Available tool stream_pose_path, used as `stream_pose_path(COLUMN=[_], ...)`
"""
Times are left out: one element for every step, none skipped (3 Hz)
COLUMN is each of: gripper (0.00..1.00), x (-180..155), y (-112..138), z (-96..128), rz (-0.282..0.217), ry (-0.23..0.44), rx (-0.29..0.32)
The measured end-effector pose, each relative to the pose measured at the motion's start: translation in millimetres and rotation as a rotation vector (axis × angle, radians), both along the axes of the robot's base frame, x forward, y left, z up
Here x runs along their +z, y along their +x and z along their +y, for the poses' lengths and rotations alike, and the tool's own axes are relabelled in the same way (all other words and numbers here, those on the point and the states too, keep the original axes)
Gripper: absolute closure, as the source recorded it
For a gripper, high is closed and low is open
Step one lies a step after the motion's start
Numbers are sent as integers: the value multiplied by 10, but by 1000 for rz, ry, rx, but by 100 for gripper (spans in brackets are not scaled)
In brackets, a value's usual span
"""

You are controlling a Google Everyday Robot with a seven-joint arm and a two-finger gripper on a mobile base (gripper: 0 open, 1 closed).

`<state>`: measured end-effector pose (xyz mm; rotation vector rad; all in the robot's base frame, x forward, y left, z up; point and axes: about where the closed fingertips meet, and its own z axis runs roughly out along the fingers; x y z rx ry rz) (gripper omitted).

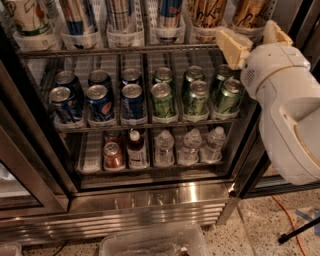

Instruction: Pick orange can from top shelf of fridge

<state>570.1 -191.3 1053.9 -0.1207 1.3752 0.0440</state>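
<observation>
Two orange cans, gold with dark script, stand at the right end of the top shelf (125,50) in clear lane trays; only their lower halves show: one (206,12) and one further right (249,13). My gripper (248,31) is in front of the fridge (150,200), at the right end of the top shelf's front edge, just below and in front of the right orange can. Its cream fingers (233,47) stand apart with nothing between them. My white arm (287,110) fills the right side.
The top shelf also holds white, blue and silver tall cans (120,12). The middle rack holds short blue cans (100,102) and green cans (195,97). The bottom rack has bottles (164,147). A dark door frame (30,170) is on the left, a clear bin (150,242) on the floor.
</observation>
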Motion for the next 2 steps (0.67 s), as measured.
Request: stream_pose_path(gripper=[27, 27], x=[9, 5], y=[96, 180], z=[-2, -35], rz=[2, 9], ry=[17, 44], rx=[12, 15])
